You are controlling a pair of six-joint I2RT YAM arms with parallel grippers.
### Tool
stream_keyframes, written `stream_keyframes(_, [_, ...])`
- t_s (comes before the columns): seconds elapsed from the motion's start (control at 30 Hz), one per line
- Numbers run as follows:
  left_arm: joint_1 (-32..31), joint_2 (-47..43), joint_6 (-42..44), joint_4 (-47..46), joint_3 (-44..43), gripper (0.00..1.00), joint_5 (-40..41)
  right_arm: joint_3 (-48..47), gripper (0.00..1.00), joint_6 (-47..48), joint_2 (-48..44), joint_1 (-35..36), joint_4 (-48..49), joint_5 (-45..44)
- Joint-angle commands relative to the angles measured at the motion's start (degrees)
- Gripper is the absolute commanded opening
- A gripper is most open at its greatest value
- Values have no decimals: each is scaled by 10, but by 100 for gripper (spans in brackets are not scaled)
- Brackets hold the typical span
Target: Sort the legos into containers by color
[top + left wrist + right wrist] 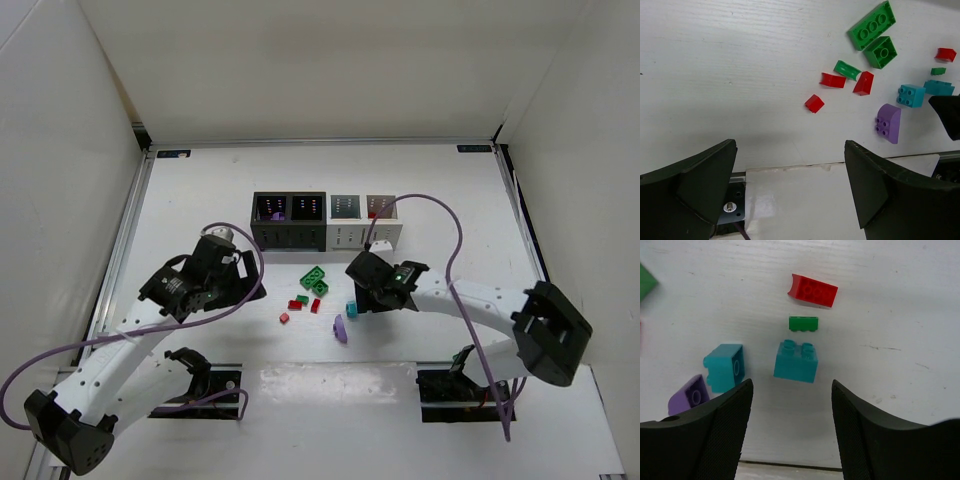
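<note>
Right gripper [791,387], jaws parted and empty, hovers over a teal lego [796,361] at the middle of the worktop [200,200], apparently lining up a pick; left gripper [790,145] stands wide open.

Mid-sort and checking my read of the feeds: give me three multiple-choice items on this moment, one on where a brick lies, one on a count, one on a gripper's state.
1. The small green brick lies
A) between the red brick and a teal brick
B) stacked on the teal brick
C) stacked on the red brick

2. How many teal bricks are on the table?
A) one
B) two
C) four

3. The left gripper is
A) open, holding nothing
B) shut on the red brick
C) shut on a teal brick

Answers:
1 A: the right wrist view shows it flat on the table in the gap between those two.
2 B: a second teal brick lies left of the first, and no others show.
3 A: its fingers stand wide apart over bare table.
</note>
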State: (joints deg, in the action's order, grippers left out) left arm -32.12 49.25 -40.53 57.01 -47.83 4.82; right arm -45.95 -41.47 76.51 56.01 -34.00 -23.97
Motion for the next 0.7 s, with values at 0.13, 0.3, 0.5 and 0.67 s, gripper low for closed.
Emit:
stream_keyframes(0.13, [-4,-14,-7,16,-2,100,0,-3,64,-7,46,-27,83,0])
stream_keyframes(0.3, [-4,-12,-6,18,-9,100,1,27,55,-5,47,-46,104,10])
stream_keyframes(0.5, [-4,-9,0,20,-16,100,1,48,52,0,48,-43,124,33])
stream_keyframes(0.67, [-4,-7,2,17,-17,100,0,46,26,-12,57,-31,126,21])
